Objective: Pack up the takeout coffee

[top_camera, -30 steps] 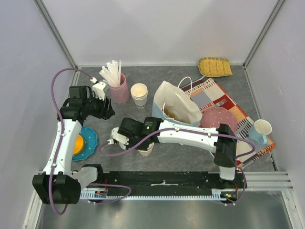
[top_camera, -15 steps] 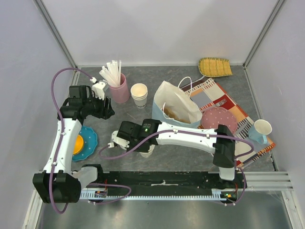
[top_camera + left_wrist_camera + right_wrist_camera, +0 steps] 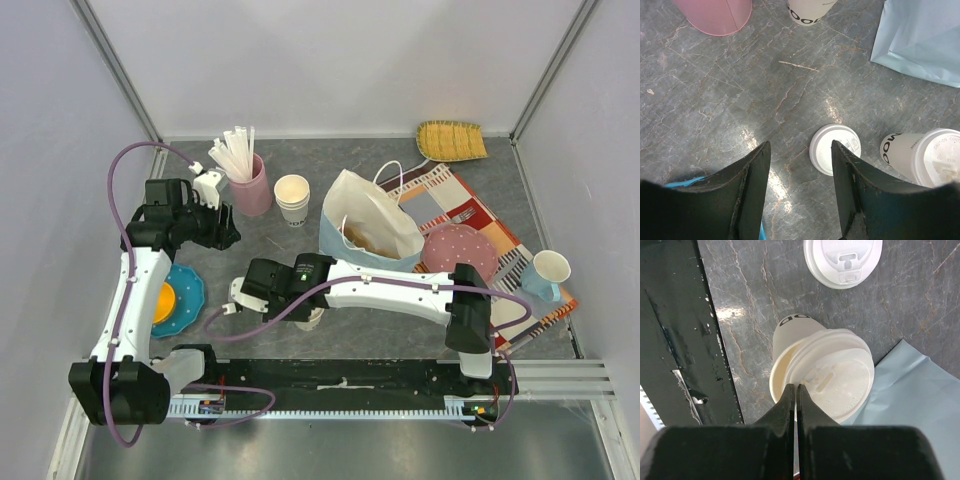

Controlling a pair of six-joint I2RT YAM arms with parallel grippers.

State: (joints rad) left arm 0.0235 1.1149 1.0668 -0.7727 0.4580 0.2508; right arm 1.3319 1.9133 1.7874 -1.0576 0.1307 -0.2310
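One takeout coffee (image 3: 822, 375) stands on the counter (image 3: 715, 90) just beside one paper bag (image 3: 370, 225), with one loose lid (image 3: 835, 149) to its left. Only the wrist views show that lid. The right end effector (image 3: 796, 392) is pressed together and the left end effector (image 3: 800, 147) is spread.

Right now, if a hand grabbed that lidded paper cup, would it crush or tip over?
Probably soft: the takeout coffee is paper, so a hard squeeze would likely dent its wall. Its lid looks askew, cup rim showing on one side, so it may pop off. Narrower at the base, it could tip under a sideways push.
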